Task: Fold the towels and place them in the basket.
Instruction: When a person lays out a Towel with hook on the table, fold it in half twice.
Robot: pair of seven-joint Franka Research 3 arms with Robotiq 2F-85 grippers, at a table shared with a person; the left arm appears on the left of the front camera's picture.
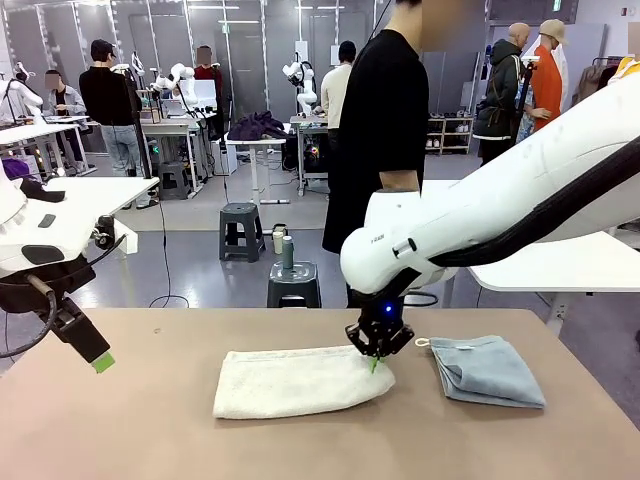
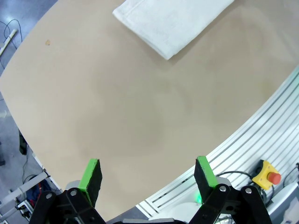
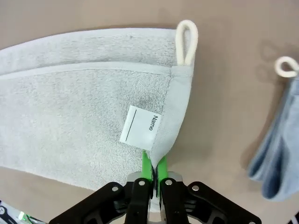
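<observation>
A cream towel (image 1: 295, 381) lies folded lengthwise in the middle of the table; it also shows in the left wrist view (image 2: 170, 21) and the right wrist view (image 3: 79, 107), where its white label (image 3: 140, 126) and corner loop (image 3: 187, 42) are plain. My right gripper (image 1: 375, 362) (image 3: 154, 168) is shut on this towel's right near corner. To its right a pale blue-grey towel (image 1: 488, 370) (image 3: 275, 154) lies folded, with its own loop. At the left my left gripper (image 1: 100, 360) (image 2: 147, 179) hangs open above bare table, nothing between its fingers. The basket is out of view.
A person in black (image 1: 385, 130) stands at the far edge of the table (image 1: 150, 420). A red emergency button (image 2: 270, 176) sits beyond the table's near edge by my left arm's base. Stools (image 1: 293, 283) stand on the floor behind the table.
</observation>
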